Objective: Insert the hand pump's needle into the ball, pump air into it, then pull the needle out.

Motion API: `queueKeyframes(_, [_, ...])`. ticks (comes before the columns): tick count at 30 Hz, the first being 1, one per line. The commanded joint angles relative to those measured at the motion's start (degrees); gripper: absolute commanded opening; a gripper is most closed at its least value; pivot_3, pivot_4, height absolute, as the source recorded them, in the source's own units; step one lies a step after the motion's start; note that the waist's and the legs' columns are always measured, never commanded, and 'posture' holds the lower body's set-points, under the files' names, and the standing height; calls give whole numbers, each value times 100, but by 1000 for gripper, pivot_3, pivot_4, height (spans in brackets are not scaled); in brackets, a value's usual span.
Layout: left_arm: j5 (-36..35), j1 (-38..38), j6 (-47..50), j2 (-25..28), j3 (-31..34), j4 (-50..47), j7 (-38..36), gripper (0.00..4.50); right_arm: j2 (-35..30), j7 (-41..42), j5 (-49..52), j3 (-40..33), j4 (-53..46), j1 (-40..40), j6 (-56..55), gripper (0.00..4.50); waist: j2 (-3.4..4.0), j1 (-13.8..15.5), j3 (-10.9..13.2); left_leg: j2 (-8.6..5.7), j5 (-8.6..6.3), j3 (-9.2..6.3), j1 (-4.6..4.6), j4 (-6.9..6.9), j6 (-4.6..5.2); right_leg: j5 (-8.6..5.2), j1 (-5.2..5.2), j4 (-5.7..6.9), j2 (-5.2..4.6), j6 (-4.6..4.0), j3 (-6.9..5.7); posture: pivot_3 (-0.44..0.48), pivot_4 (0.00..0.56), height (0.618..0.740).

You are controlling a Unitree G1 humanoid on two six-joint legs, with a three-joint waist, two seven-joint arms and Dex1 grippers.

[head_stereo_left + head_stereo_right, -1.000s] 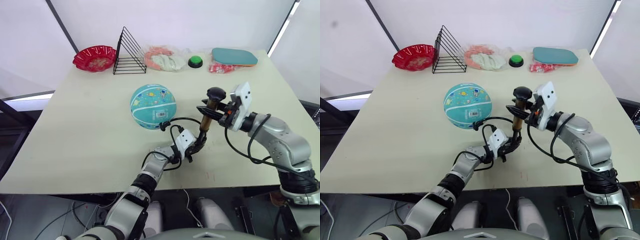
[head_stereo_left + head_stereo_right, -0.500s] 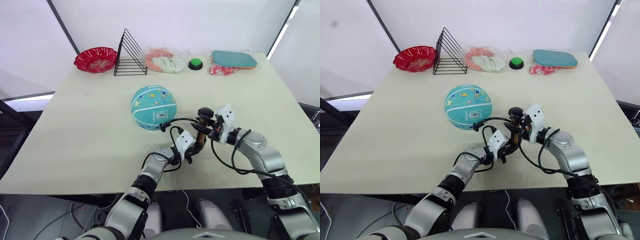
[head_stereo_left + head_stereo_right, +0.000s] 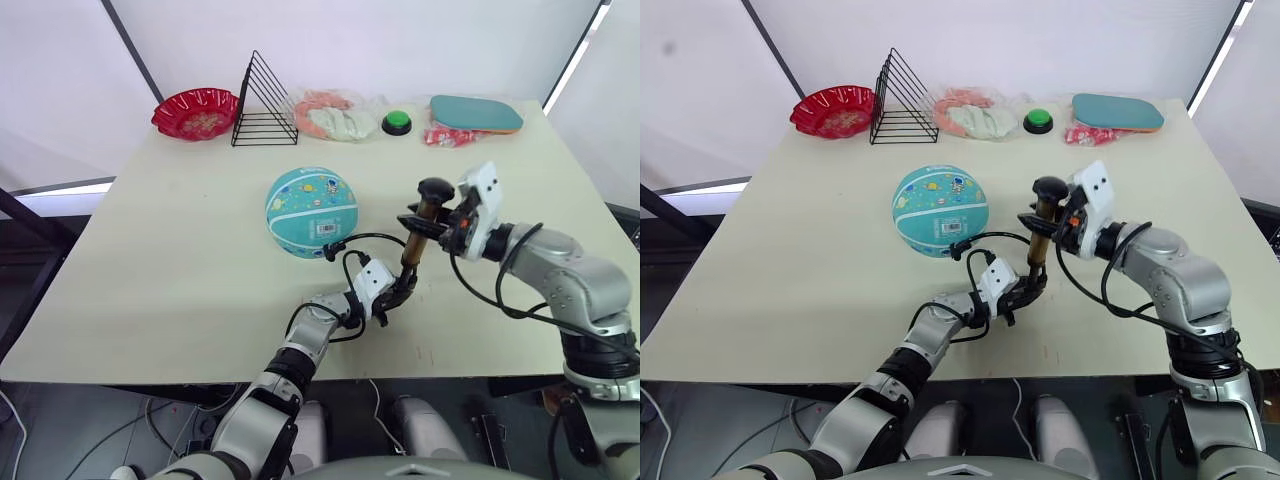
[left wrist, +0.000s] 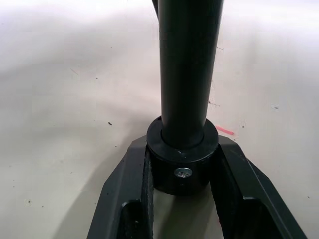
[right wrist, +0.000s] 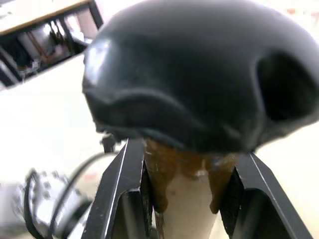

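Near edge: both grippers and the upright hand pump (image 3: 415,245) block the middle.
Hose (image 3: 365,240): loops between pump and ball (image 3: 311,211).
Left side of table (image 3: 160,250): bare and roomy.
Far edge: red bowl (image 3: 196,112), wire rack (image 3: 263,102), bags and green button (image 3: 397,123) line it.

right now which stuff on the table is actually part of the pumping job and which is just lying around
In use:
- hand pump, held upright by left hand at its base and right hand under the handle
- ball

Lying about:
- red bowl
- wire rack
- bagged items
- green button
- teal paddle
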Motion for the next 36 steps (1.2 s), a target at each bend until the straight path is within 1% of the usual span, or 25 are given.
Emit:
queueKeyframes(1, [129, 245, 246, 63, -96, 512, -6, 1054, -120, -269, 688, -834, -527, -736, 221, 1059, 14, -1, 23, -1, 0, 3, -1, 2, 0, 1, 0, 0, -2, 1, 2, 0, 150, 740])
queueKeyframes(5, [114, 238, 241, 70, -104, 523, -9, 1054, -212, -408, 954, -986, -520, -934, 405, 1059, 10, 1, 31, -1, 0, 1, -4, 8, 0, 2, -1, 2, -2, 2, 1, 0, 150, 740])
queueKeyframes(8, [107, 248, 247, 67, -117, 511, -18, 1054, -277, -353, 899, -858, -502, -794, 329, 1059, 10, 0, 31, -1, 0, 1, -4, 7, 0, 2, -1, 2, -2, 2, 1, 0, 150, 740])
queueKeyframes(10, [110, 265, 250, 59, -129, 495, -17, 1053, -352, -175, 588, -523, -434, -432, 81, 1059, 8, 2, 30, -1, 0, 3, -3, 8, 0, 2, -1, 2, -2, 2, 3, 0, 150, 740])
queueKeyframes(12, [110, 275, 250, 59, -138, 479, -17, 1053, -282, -95, 401, -299, -282, -146, -124, 1059, 12, -5, 26, -1, 0, 3, 0, 7, 0, 1, 1, 2, -2, 2, 3, 0, 150, 740])
queueKeyframes(16, [106, 282, 258, 71, -134, 461, -7, 1053, -216, 94, -103, 375, 80, 376, -592, 1059, 10, -38, -13, 1, 0, 4, 21, 6, 0, 1, 17, 3, 2, 1, 4, 0, 150, 740])
queueKeyframes(19, [101, 296, 266, 96, -118, 429, 4, 1053, -56, 211, -577, 995, 615, 789, -1042, 1059, -31, -59, -78, 9, 0, 4, 31, -2, 1, -1, 36, 3, 11, -2, 5, 0, 150, 740])
queueKeyframes(21, [107, 302, 269, 103, -109, 418, 11, 1053, 19, 249, -769, 1225, 883, 942, -1199, 1059, -52, -63, -95, 13, -1, -3, 53, -7, 1, -17, 62, 3, 13, -29, -4, 0, 150, 740])
queueKeyframes(22, [109, 305, 272, 106, -101, 409, 12, 1053, 16, 295, -894, 1340, 993, 1007, -1297, 1059, -53, -62, -97, 15, -1, -3, 85, -9, 1, -18, 67, 3, 13, -32, -5, 0, 150, 740])
queueKeyframes(24, [104, 315, 285, 124, -79, 380, 14, 1053, 90, 394, -1159, 1599, 1407, 1163, -1543, 1059, -44, -63, -104, 13, -1, 2, 91, -10, 0, -19, 72, 3, 11, -32, -1, 0, 150, 740])
queueKeyframes(26, [105, 333, 290, 141, -77, 354, 8, 1053, 135, 497, -1500, 1897, 1910, 1300, -1861, 1059, -52, -64, -117, 12, -1, 11, 98, -14, 0, -19, 76, 3, 9, -32, 8, 0, 150, 740])
queueKeyframes(28, [101, 348, 296, 147, -73, 329, 11, 1053, 235, 556, -1574, 1935, 2167, 1378, -2012, 1059, -71, -58, -138, 12, -1, 8, 110, -26, 0, -22, 82, 2, 11, -38, 5, 0, 150, 740])
queueKeyframes(30, [103, 356, 307, 152, -72, 307, 15, 1053, 263, 629, -1663, 1962, 2255, 1427, -2137, 1059, -69, -51, -143, 13, -2, 6, 116, -32, 1, -25, 85, 3, 12, -42, 3, 0, 150, 740])
queueKeyframes(36, [110, 346, 312, 161, -74, 306, 13, 1053, 261, 700, -1687, 1736, 2108, 1345, -2214, 1059, -63, -39, -146, 13, -2, 6, 114, -33, 0, -25, 84, 2, 12, -40, 4, 0, 150, 740])
